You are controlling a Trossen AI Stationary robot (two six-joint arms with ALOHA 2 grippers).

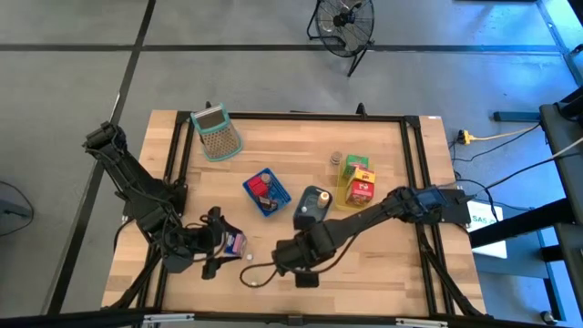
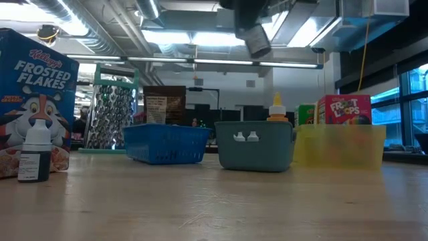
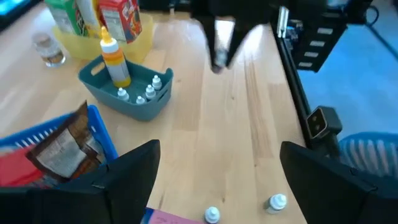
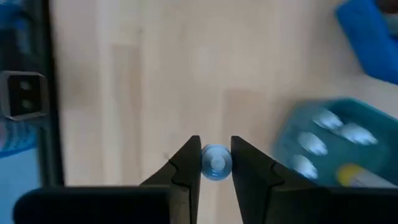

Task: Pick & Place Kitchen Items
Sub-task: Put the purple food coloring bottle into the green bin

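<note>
- In the low view, closest to the camera, a small dropper bottle [image 2: 33, 155] stands upright on the table [image 1: 383, 273], in front of a Frosted Flakes box [image 2: 35, 100].
- The left gripper [image 1: 216, 244] sits near the table's front edge on the left, its fingers [image 3: 127, 171] spread wide with nothing between them. The Frosted Flakes box stands at its tips, and two tiny white-capped bottles [image 3: 277, 201] stand just beyond.
- The right gripper [image 4: 216, 163] hangs above bare wood in front of the trays, its fingers [image 4: 186, 165] pinched on a small round-capped bottle [image 4: 216, 162].
- Farther back stand three trays in a row: a blue basket [image 1: 266, 192] with a brown packet [image 3: 62, 146] and red items; a teal tray [image 1: 312, 205] with an orange-capped squeeze bottle [image 3: 115, 59] and several little white-capped bottles [image 3: 149, 89]; a yellow tray [image 1: 351, 189] with a green box [image 1: 355, 163] and a red Froot Loops box [image 2: 343, 110].
- A small jar [image 1: 336, 160] stands just behind the yellow tray.
- A metal grater [image 1: 217, 133] lies near the far left edge.
</note>
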